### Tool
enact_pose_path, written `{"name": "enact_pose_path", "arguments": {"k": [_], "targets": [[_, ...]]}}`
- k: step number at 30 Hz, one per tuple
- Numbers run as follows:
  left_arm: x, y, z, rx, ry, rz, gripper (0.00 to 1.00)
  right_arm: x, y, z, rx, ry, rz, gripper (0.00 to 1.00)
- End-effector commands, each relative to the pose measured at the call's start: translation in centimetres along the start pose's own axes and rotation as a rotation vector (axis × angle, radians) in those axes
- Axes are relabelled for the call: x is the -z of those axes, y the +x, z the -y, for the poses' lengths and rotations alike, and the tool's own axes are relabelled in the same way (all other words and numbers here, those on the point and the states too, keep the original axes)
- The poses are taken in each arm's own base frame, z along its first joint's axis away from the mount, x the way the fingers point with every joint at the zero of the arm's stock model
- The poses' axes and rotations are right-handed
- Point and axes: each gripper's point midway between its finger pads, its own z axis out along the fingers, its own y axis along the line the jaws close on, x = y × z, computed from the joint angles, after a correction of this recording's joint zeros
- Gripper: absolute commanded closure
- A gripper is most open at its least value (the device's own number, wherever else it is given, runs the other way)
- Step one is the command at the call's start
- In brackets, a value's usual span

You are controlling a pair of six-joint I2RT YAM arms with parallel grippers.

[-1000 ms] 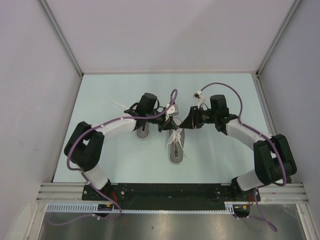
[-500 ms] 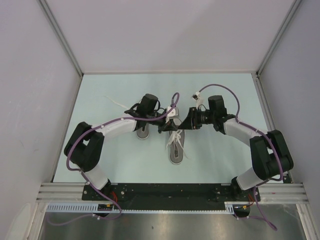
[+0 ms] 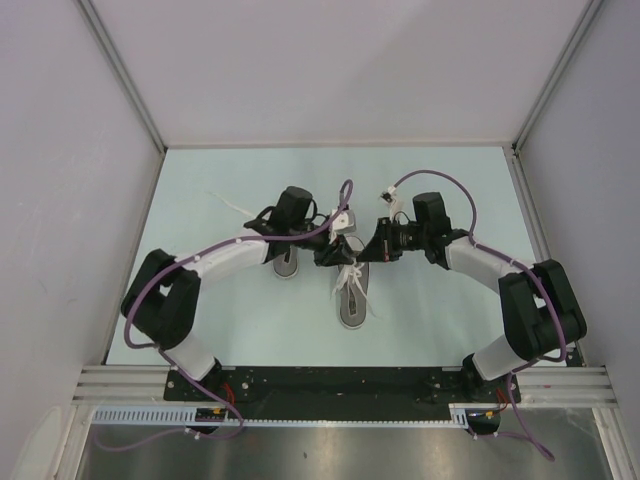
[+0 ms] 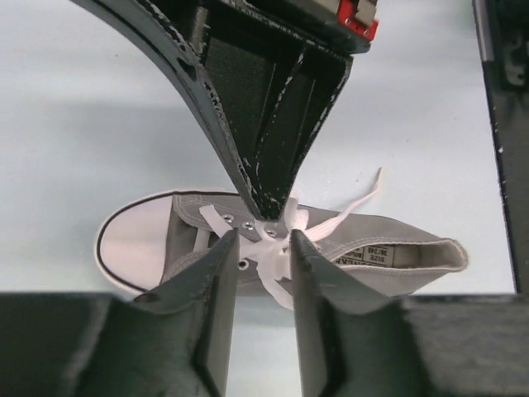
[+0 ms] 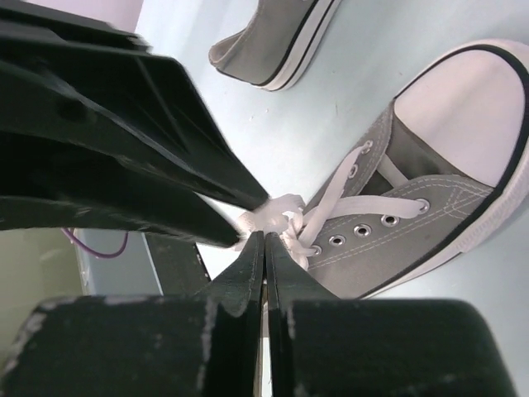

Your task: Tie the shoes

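Top external view: on the pale table (image 3: 440, 310), one grey sneaker (image 3: 287, 266) lies half under the left arm. Beside it, over the second grey sneaker (image 3: 352, 300) (heel toward the arm bases), the left gripper (image 3: 330, 256) is opening at its white laces (image 4: 273, 252). The right gripper (image 3: 372, 246), fingers pressed together on the same laces, has barely moved since a second ago.
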Motion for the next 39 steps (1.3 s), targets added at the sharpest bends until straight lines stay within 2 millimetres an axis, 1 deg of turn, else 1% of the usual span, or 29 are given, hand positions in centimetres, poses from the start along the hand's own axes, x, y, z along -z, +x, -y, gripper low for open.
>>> {"name": "enact_pose_path", "arguments": {"k": [1,3,4,6,8,9,12,13,14,17,20,21,29,32,35,39], "targets": [[3.2,-3.1,0.6,0.060,-0.091,0.089,0.58,0.6,-2.2,-1.2,0.061,0.011,0.060,1.00],[4.2,-3.1,0.7,0.136,-0.123,0.117,0.56,0.8,-2.2,-1.4,0.058,0.015,0.067,1.00],[4.6,-3.0,1.3,0.158,-0.118,0.125,0.56,0.9,-2.4,-1.3,0.056,0.026,0.075,1.00],[4.8,-2.6,2.0,0.242,-0.106,0.118,0.55,1.1,-2.5,-1.4,0.058,0.036,0.084,1.00],[4.7,-2.2,2.5,0.318,-0.099,0.115,0.55,1.1,-2.6,-1.2,0.046,0.051,0.092,1.00],[4.5,-1.9,2.8,0.387,-0.093,0.110,0.54,1.1,-2.6,-1.3,0.040,0.048,0.093,1.00],[3.9,-1.4,2.8,0.465,-0.112,0.100,0.52,1.0,-2.2,-1.4,0.035,0.047,0.090,1.00],[3.8,-1.3,2.6,0.478,-0.127,0.097,0.51,1.0,-2.1,-1.4,0.036,0.047,0.090,1.00],[3.4,-0.9,2.5,0.500,-0.122,0.089,0.51,1.0,-2.1,-1.3,0.033,0.050,0.090,1.00],[2.7,-0.7,2.2,0.571,-0.122,0.086,0.51,1.0,-1.8,-1.1,0.041,0.055,0.084,1.00],[2.2,-1.1,1.7,0.575,-0.136,0.099,0.51,1.1,-1.7,-1.0,0.043,0.056,0.080,1.00],[1.7,-0.7,1.8,0.594,-0.125,0.085,0.50,1.1,-1.7,-0.9,0.043,0.058,0.080,1.00],[0.0,-1.2,1.4,0.610,-0.103,0.070,0.51,1.2,-1.7,-0.9,0.043,0.055,0.081,1.00],[-0.3,-0.8,1.3,0.615,-0.101,0.063,0.53,1.2,-1.8,-1.0,0.047,0.053,0.082,1.00],[-0.6,-0.8,1.4,0.621,-0.093,0.055,0.58,1.2,-1.7,-0.9,0.043,0.052,0.080,1.00],[-0.7,0.1,1.3,0.627,-0.115,0.036,0.58,1.2,-1.7,-0.9,0.043,0.051,0.079,1.00]]}}
